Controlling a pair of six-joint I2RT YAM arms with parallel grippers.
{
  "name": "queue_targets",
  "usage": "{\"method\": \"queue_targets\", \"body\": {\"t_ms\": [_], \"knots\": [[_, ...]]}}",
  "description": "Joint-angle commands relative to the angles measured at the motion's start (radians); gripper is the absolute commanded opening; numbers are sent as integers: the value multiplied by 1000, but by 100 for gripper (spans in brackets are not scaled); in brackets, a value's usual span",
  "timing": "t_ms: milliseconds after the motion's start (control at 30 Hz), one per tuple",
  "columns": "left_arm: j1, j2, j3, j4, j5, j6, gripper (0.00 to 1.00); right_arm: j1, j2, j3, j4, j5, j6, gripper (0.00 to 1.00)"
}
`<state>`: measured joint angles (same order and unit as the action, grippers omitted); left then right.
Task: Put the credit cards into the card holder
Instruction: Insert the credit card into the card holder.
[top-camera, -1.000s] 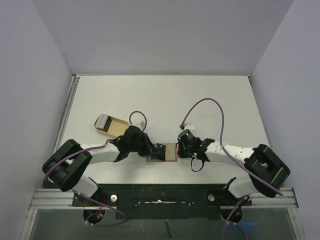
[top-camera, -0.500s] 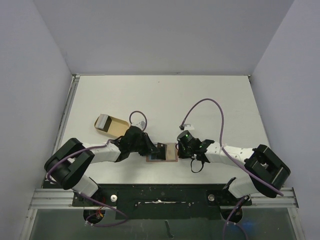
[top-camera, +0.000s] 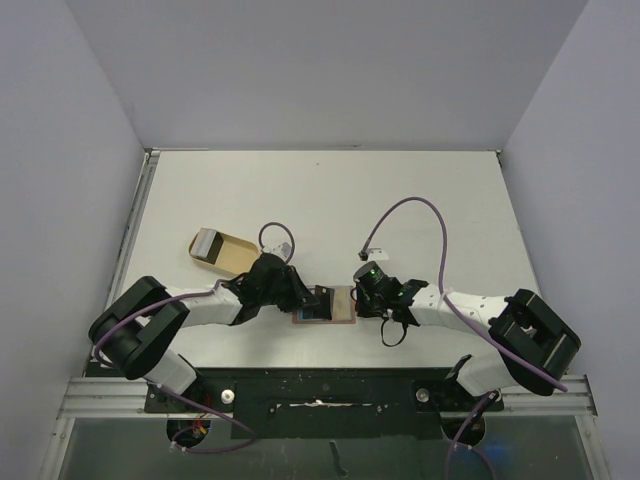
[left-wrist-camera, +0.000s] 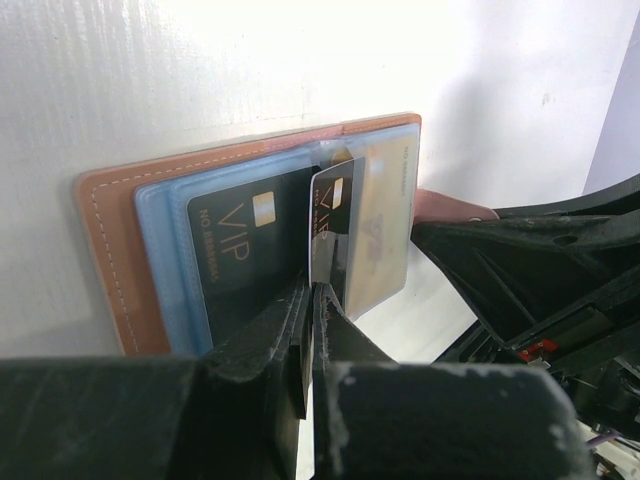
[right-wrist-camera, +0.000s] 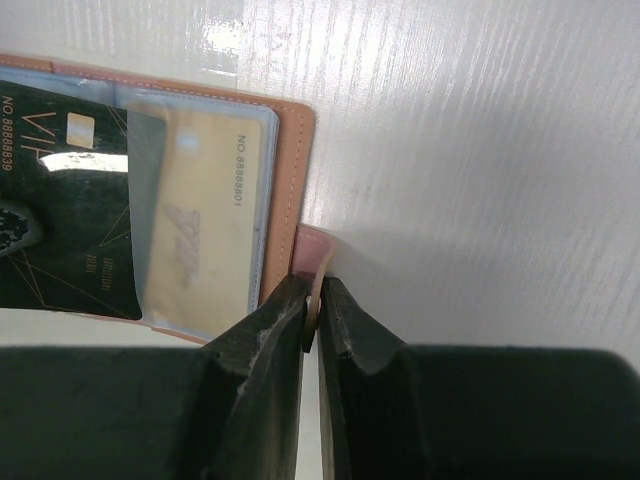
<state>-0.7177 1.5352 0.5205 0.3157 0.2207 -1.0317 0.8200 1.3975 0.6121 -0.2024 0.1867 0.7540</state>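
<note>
The card holder (left-wrist-camera: 105, 260) lies open near the table's front, reddish-brown with clear blue sleeves. One sleeve holds a black VIP credit card (left-wrist-camera: 235, 245), another a gold one (left-wrist-camera: 385, 225). My left gripper (left-wrist-camera: 312, 290) is shut on a second black credit card (left-wrist-camera: 332, 205), which stands on edge at the mouth of the gold card's sleeve. My right gripper (right-wrist-camera: 313, 290) is shut on the holder's small closing tab (right-wrist-camera: 315, 252), beside the gold card (right-wrist-camera: 205, 230). From above, the holder (top-camera: 342, 305) sits between the left gripper (top-camera: 310, 300) and the right gripper (top-camera: 358, 300).
A larger pale tan case (top-camera: 228, 252) with a grey-white piece at its far end lies behind the left arm. Purple cables (top-camera: 410, 205) loop above both wrists. The arms' bases and the rail (top-camera: 320, 385) run along the near edge.
The right jaws have closed onto the closing tab. The left gripper has edged slightly right with its black card. The holder stays where it was.
</note>
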Motion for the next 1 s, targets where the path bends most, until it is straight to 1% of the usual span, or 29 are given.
{"method": "queue_targets", "body": {"t_ms": [0, 300, 467, 567, 667, 967], "knots": [[-15, -18, 7, -56, -59, 46, 0, 23, -16, 3, 47, -20, 28, 10], [-15, -22, -1, -44, -48, 50, 0, 31, -17, -2, 49, -15, 36, 10], [-15, -52, 8, -94, -68, 88, 0, 35, -16, -3, 49, -11, 40, 10], [-15, -65, 2, -93, -73, 95, 0, 37, -16, -5, 49, -10, 43, 10], [-15, -61, -7, -71, -72, 83, 0, 38, -16, -2, 45, -6, 44, 10], [-15, -12, -54, 69, -12, 14, 0, 44, -11, -12, 62, -16, 57, 9]]}}
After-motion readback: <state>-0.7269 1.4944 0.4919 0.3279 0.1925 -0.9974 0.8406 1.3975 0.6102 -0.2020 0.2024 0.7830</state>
